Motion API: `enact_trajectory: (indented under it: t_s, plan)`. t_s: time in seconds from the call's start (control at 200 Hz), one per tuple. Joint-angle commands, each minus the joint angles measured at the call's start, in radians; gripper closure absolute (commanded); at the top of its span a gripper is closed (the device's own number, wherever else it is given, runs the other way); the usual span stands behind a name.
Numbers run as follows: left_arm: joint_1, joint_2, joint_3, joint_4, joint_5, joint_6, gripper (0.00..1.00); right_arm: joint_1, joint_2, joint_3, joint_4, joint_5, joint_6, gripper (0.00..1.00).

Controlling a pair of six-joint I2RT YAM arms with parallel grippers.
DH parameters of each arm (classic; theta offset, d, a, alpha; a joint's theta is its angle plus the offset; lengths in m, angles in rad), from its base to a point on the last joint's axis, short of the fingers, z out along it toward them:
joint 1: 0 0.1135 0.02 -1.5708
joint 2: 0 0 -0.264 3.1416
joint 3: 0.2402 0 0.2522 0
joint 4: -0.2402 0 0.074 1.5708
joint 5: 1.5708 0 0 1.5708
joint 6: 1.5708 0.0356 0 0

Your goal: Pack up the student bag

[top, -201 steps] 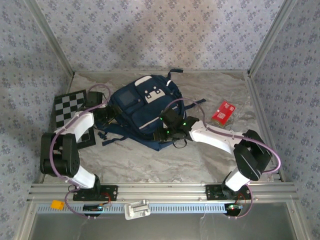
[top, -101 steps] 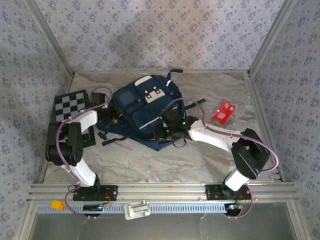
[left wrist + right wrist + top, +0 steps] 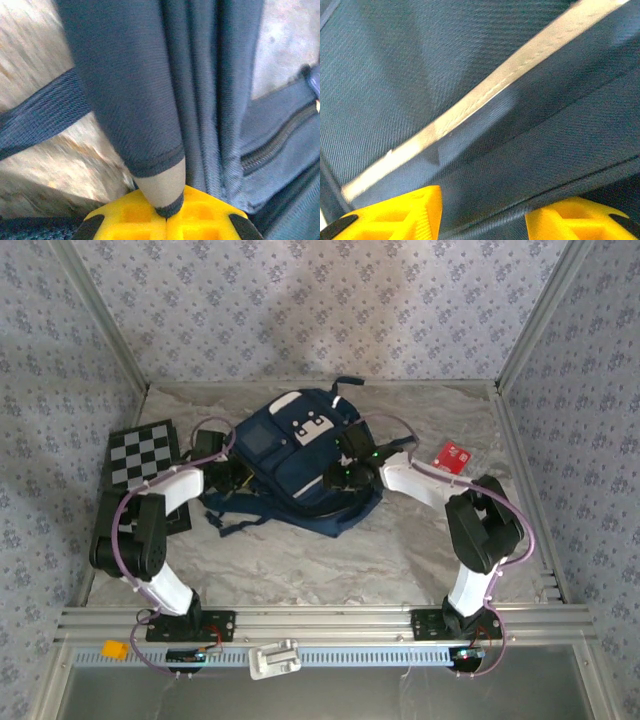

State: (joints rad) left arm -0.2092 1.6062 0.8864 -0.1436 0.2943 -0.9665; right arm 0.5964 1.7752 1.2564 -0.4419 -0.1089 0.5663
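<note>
The big navy blue cloth backpack (image 3: pixel 290 468), the student bag with a white patch near its top, lies flat in the middle of the grey marbled table (image 3: pixel 330 560). Its long way runs from the near side of the table to the far side, and its carry handle points at the back wall.

The bag sits right between the two arms. The left gripper (image 3: pixel 232 478) is at the bag's left side. In the left wrist view its yellow fingers (image 3: pixel 130 220) are squeezed together, pinching a fold of blue bag cloth. The right gripper (image 3: pixel 342 472) is pressed against the right side of the bag's front. Its yellow fingers (image 3: pixel 395 215) stand apart, with the light stripe (image 3: pixel 485 95) of the front pocket running across just ahead of them. They do not seem to squeeze anything.

Both arms are about as near to the bag as each other. I think the next move needs the left one to keep its pinch while the right one finds a spot to grab and open the bag
</note>
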Motion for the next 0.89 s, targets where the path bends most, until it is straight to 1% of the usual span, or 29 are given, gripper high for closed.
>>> enact_trajectory:
  t_s: [0.0, 0.065, 0.135, 0.255, 0.365, 0.43, 0.615, 0.675, 0.755, 0.89]
  plan:
    - [-0.110, -0.093, -0.027, 0.048, 0.015, -0.142, 1.00, -0.067, 0.048, 0.086, -0.045, 0.031, -0.100, 0.48]
    - [-0.139, -0.111, -0.035, 0.072, -0.010, -0.178, 1.00, -0.091, 0.068, 0.128, -0.087, 0.044, -0.118, 0.46]
    - [-0.144, -0.107, -0.021, 0.063, -0.026, -0.182, 1.00, -0.099, 0.066, 0.141, -0.116, 0.032, -0.126, 0.45]
    - [-0.152, -0.095, 0.000, 0.048, -0.024, -0.199, 1.00, -0.064, 0.000, 0.110, -0.168, 0.045, -0.125, 0.41]
    - [-0.180, -0.115, -0.013, 0.093, -0.033, -0.236, 1.00, -0.001, -0.077, 0.078, -0.249, 0.088, -0.112, 0.38]
    - [-0.195, -0.121, -0.006, 0.089, -0.045, -0.239, 1.00, 0.036, -0.126, 0.055, -0.282, 0.125, -0.074, 0.36]
    - [-0.204, -0.150, -0.030, 0.136, -0.014, -0.290, 1.00, 0.180, -0.200, 0.030, -0.361, 0.218, 0.006, 0.35]
    - [-0.214, -0.170, -0.034, 0.142, -0.018, -0.295, 1.00, 0.228, -0.205, 0.020, -0.352, 0.215, 0.044, 0.35]
    - [-0.229, -0.191, -0.039, 0.144, -0.022, -0.311, 1.00, 0.275, -0.204, 0.007, -0.323, 0.198, 0.106, 0.39]
    - [-0.253, -0.210, -0.043, 0.144, -0.037, -0.326, 1.00, 0.326, -0.170, 0.000, -0.253, 0.179, 0.157, 0.43]
